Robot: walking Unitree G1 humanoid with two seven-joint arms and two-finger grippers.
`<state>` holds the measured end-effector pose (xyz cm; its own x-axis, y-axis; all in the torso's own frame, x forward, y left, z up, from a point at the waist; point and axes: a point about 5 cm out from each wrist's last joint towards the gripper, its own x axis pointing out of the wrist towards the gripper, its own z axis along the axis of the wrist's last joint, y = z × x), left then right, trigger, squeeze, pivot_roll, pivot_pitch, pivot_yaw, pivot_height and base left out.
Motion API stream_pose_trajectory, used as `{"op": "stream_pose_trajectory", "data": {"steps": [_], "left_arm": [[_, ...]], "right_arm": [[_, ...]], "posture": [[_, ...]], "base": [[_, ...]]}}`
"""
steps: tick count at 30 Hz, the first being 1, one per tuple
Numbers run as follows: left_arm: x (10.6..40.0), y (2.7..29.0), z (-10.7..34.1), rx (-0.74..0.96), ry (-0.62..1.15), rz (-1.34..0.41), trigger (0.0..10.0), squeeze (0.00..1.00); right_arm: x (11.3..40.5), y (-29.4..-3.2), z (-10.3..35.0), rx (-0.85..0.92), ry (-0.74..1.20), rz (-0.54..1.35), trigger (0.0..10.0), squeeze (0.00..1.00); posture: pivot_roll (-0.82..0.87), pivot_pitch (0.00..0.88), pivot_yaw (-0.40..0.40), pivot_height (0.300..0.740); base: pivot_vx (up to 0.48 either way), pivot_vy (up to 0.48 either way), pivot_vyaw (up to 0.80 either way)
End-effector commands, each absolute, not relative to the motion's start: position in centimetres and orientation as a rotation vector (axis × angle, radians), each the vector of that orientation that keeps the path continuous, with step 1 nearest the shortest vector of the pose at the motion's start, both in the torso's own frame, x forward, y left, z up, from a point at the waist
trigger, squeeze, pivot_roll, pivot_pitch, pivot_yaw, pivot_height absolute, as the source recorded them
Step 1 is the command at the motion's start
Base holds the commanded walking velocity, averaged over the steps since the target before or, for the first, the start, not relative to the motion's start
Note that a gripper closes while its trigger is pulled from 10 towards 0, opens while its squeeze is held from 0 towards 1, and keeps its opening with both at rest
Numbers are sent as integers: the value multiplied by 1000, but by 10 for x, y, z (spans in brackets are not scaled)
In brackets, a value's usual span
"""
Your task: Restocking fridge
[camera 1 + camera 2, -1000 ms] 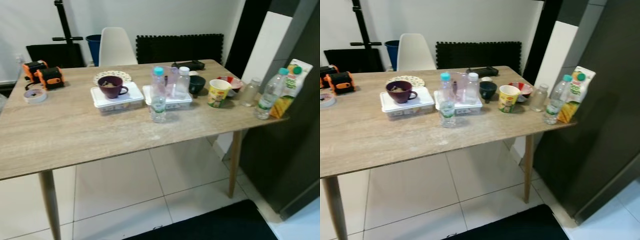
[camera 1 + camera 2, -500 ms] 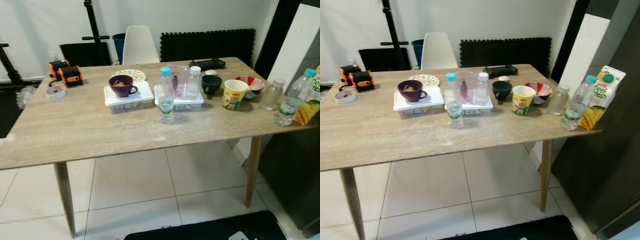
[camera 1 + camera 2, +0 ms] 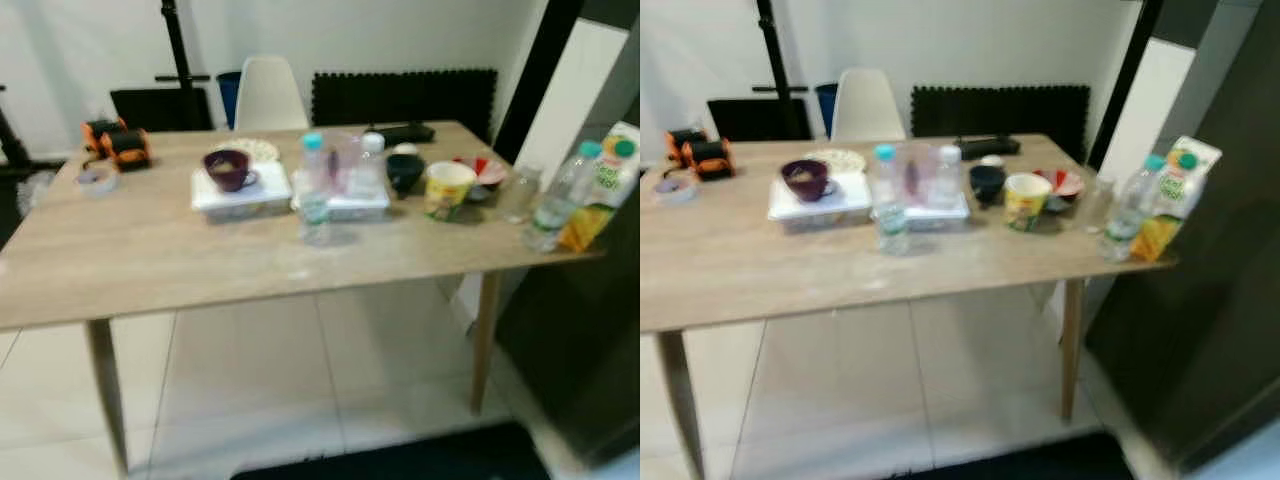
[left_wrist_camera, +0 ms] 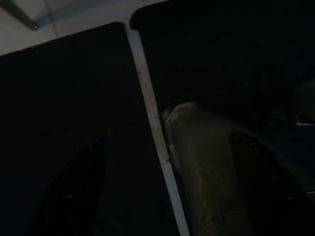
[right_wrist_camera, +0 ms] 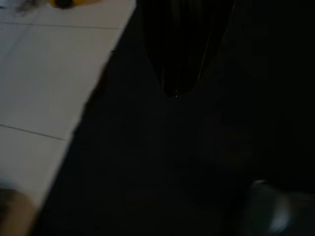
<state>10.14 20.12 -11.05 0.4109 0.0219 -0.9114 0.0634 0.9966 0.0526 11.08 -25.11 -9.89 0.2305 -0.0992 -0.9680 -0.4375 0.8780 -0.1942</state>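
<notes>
On the right end of the wooden table (image 3: 150,270) stands a yellow-green juice carton (image 3: 598,185) at the corner, with a clear water bottle (image 3: 556,196) beside it. A small glass jar (image 3: 520,192), a yellow cup (image 3: 445,189), a red bowl (image 3: 480,172) and a black bowl (image 3: 405,172) follow leftward. Another water bottle (image 3: 314,190) stands mid-table in front of a white container (image 3: 345,203). The dark fridge (image 3: 1210,300) rises on the right. My left gripper (image 4: 167,191) hangs idle over a black floor mat, fingers (image 4: 74,191) apart, nothing between them. The right wrist view is very dark.
A purple mug (image 3: 229,168) sits on a second white container (image 3: 240,195). Orange tools (image 3: 112,142) and a tape roll (image 3: 95,178) lie at the far left. A white chair (image 3: 268,92) and black mats stand behind the table. White tiles lie under it.
The camera has shifted and the picture is now blurred. Nothing on the table has moved.
</notes>
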Motion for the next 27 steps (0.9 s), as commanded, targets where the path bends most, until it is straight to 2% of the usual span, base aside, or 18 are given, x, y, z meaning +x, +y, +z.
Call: {"op": "stream_pose_trajectory", "data": {"steps": [1, 16, 22, 27], "left_arm": [[88, 203, -114, 93, 1200, -28, 10000, 0], [91, 199, -114, 84, 1194, -40, 10000, 0], [93, 198, -113, 93, 1193, -69, 10000, 0], [91, 197, -114, 94, 1206, -76, 10000, 0]], "right_arm": [[108, -246, -101, -466, 1332, 268, 10000, 0], [113, -246, -100, -471, 1325, 275, 10000, 0], [123, -233, -100, -470, 1305, 291, 10000, 0], [131, -224, -100, -467, 1290, 297, 10000, 0]], "posture": [[-69, 0, -47, 740], [-71, 0, -52, 740], [-72, 0, -50, 740], [-73, 0, -51, 740]], "base": [[0, 0, 0], [0, 0, 0], [0, 0, 0], [0, -480, 0]]}}
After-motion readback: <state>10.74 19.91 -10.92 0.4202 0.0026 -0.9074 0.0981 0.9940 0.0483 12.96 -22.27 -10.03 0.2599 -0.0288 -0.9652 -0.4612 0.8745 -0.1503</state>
